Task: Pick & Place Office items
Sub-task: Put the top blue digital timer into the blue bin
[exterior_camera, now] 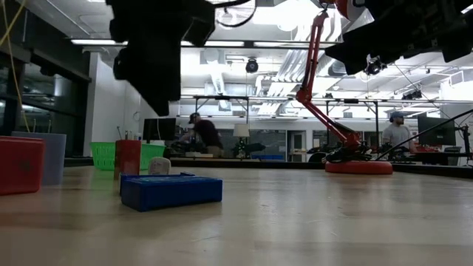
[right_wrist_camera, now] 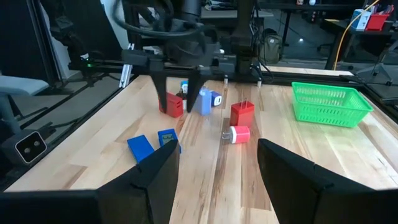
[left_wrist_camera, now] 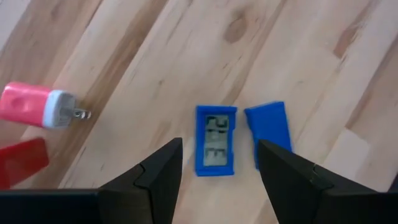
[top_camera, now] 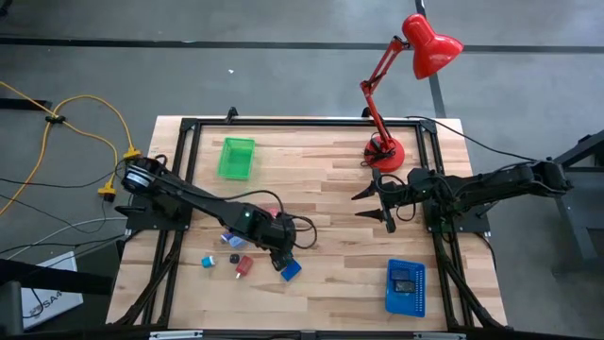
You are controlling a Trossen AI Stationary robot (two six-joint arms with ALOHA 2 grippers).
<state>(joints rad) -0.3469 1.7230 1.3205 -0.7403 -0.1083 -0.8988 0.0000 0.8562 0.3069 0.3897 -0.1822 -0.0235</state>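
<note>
My left gripper (top_camera: 280,256) (left_wrist_camera: 219,144) hangs open over two small blue office items near the table's front middle, touching nothing. One is a flat blue piece with a grey display (left_wrist_camera: 216,140), lying on the wood below the gap between my fingers. Beside it lies a plain blue block (left_wrist_camera: 268,129). A pink piece with a white end (left_wrist_camera: 38,106) and a red block (left_wrist_camera: 22,162) lie toward the table's left. More small pieces, teal (top_camera: 206,259), black (top_camera: 234,258) and red (top_camera: 243,267), lie under the left arm. My right gripper (top_camera: 376,202) (right_wrist_camera: 217,149) waits open at the right.
A green tray (top_camera: 236,158) stands at the far left of the table. A blue perforated tray (top_camera: 406,286) sits at the near right. A red desk lamp (top_camera: 385,149) stands on the far right part. Bare wood lies in the middle.
</note>
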